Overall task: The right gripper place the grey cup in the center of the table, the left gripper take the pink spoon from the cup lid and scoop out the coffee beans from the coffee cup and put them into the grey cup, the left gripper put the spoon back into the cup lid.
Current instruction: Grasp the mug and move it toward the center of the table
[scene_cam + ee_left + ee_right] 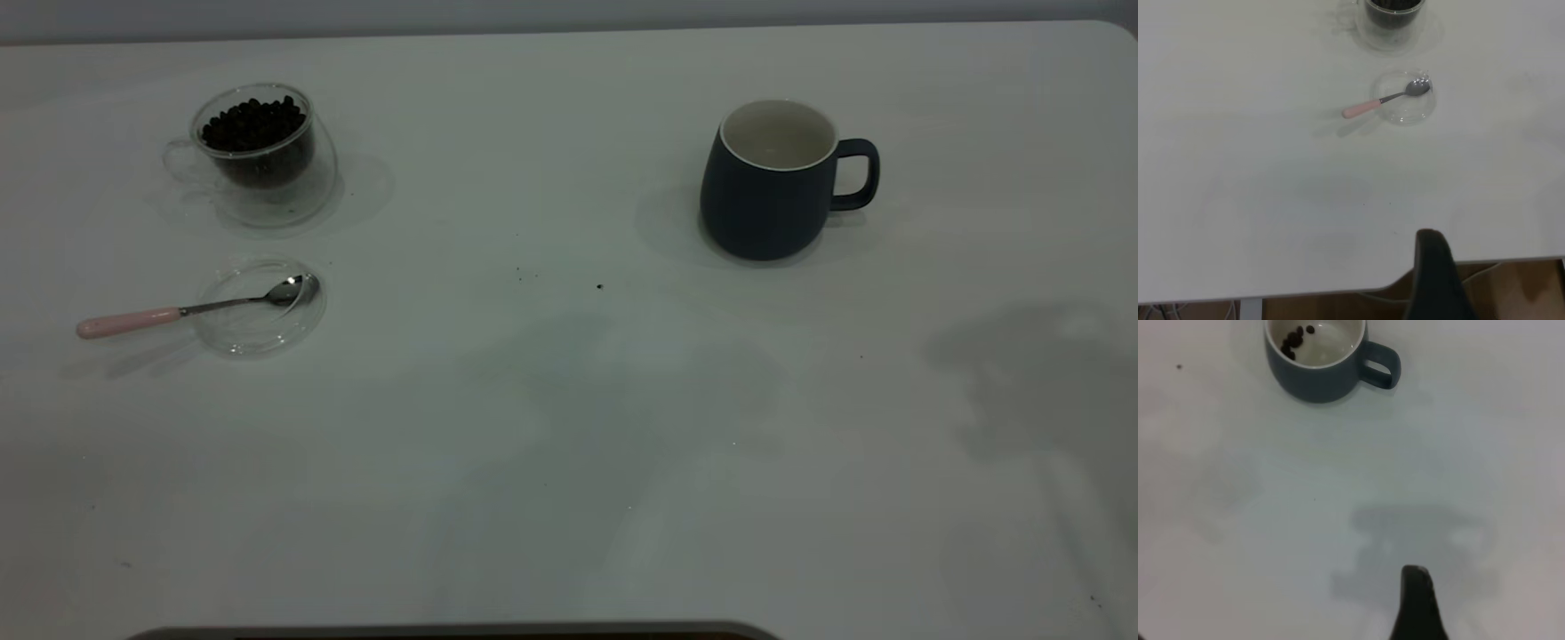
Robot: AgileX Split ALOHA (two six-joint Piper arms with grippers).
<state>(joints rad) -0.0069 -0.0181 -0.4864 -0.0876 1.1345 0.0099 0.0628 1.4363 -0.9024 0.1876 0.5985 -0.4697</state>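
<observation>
Already laid out on the white table (569,462): clear double-walled coffee cup (258,156) heaped with dark coffee beans (253,123) at far left, and just in front of it the clear cup lid (260,307) cradling the bowl of the pink spoon (191,310), pink handle jutting off the rim toward the table's left edge. Well apart, on the right side: grey cup (769,182), upright, handle turned right, not yet at centre; a few beans visible on its white bottom from the right wrist camera. Left gripper (1435,277) high and back near the table's near edge, right gripper (1418,603) likewise held off, short of the mug; only one dark fingertip of each in view, but both pairs of jaws stand apart. Risks ahead, by judgement: rounded, smooth mug slipping or tipping under an off-centre pinch; thin spoon handle skidding off the slick lid; beans spilling mid-carry.
</observation>
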